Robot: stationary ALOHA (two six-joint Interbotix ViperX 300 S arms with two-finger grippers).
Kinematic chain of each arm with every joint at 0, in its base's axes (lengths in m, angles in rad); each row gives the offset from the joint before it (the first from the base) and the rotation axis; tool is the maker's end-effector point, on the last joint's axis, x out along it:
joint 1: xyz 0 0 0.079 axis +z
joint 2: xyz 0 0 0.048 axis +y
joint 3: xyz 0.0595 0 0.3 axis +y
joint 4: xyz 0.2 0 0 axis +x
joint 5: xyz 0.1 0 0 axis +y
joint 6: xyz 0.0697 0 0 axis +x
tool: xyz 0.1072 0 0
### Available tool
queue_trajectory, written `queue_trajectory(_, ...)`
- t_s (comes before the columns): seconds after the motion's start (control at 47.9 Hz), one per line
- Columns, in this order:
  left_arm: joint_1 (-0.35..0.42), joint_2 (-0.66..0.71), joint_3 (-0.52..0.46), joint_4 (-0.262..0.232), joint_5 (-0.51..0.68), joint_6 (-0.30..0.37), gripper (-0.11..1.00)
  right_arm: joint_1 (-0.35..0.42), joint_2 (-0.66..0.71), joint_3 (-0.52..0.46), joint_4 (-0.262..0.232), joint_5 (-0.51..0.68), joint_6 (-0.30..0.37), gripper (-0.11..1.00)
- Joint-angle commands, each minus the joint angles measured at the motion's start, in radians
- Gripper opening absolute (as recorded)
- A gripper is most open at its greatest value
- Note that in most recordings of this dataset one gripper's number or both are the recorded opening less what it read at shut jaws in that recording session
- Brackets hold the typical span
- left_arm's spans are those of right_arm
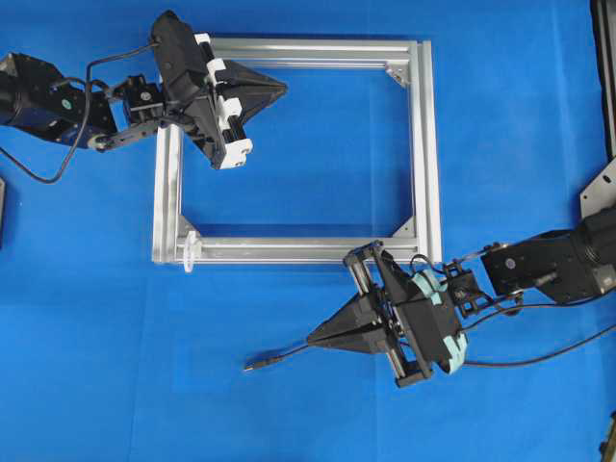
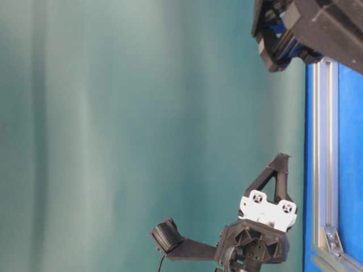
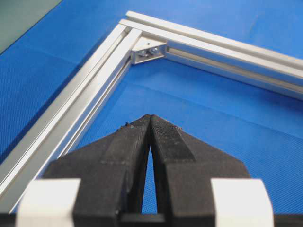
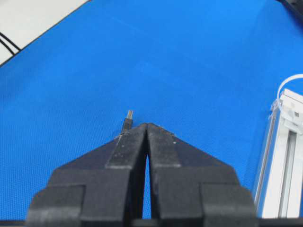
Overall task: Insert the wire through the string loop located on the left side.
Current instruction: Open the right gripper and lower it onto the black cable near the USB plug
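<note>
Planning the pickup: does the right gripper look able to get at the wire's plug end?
Probably yes. The right gripper, shut, sits just beside the wire, whose plug lies on bare blue mat with nothing between them; it would need to open first.

The left arm reaches in from the far left, its left claw pinched together, tip pointing right. The right arm enters from the right; its right claw is likewise closed, pointing left.
</note>
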Motion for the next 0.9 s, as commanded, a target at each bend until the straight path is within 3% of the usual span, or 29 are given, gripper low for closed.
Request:
queue_trajectory(0.0, -0.006, -0.049, -0.008, 0.023, 0.006, 0.005, 0.00, 0.006, -0.038, -0.018, 0.000, -0.006, 0.003, 0.01)
queue_trajectory(0.502, -0.006, -0.057, 0.006, 0.023, 0.006, 0.002, 0.00, 0.017, -0.040, -0.034, -0.011, 0.032, 0.041, 0.02)
queue_trajectory(0.627, -0.006, -0.057, 0.006, 0.021, 0.006, 0.000, 0.00, 0.032, -0.038, -0.034, -0.011, 0.038, 0.046, 0.26)
queue_trajectory(0.836, -0.006, -0.057, 0.006, 0.023, 0.006, -0.006, 0.00, 0.034, -0.038, -0.035, 0.005, 0.035, 0.048, 0.87)
queue_trajectory(0.878, -0.005, -0.057, 0.006, 0.021, 0.006, -0.006, 0.00, 0.034, -0.038, -0.035, 0.008, 0.037, 0.048, 0.88)
